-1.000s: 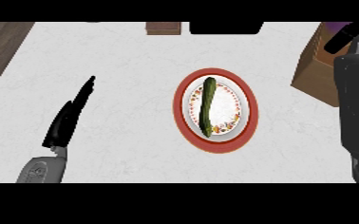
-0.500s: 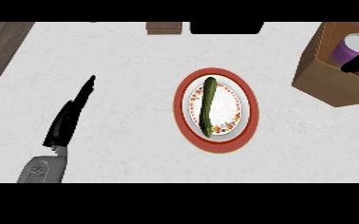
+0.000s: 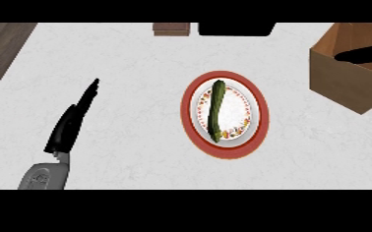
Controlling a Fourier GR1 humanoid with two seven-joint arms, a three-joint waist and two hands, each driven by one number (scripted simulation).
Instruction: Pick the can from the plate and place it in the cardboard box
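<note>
Left hand [image 3: 73, 120] at 8 o'clock, fingers straight, holding nothing, resting. Right hand mostly not seen, just a dark fingertip at right edge. Plate [image 3: 225, 113] at centre carries only long green vegetable [image 3: 216, 109]; no can on it. Cardboard box [image 3: 341, 71] at 2 o'clock, fingertip over it, can't tell if the can is inside. Judgement: placing step likely over; next move, if any, pull arm clear.

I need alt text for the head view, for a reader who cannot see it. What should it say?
A red-rimmed plate holding a long green vegetable sits mid-counter, with no can on it. A cardboard box stands at the right edge. The left hand rests open at lower left; the right hand is mostly out of view, with a dark finger showing over the box.
</note>
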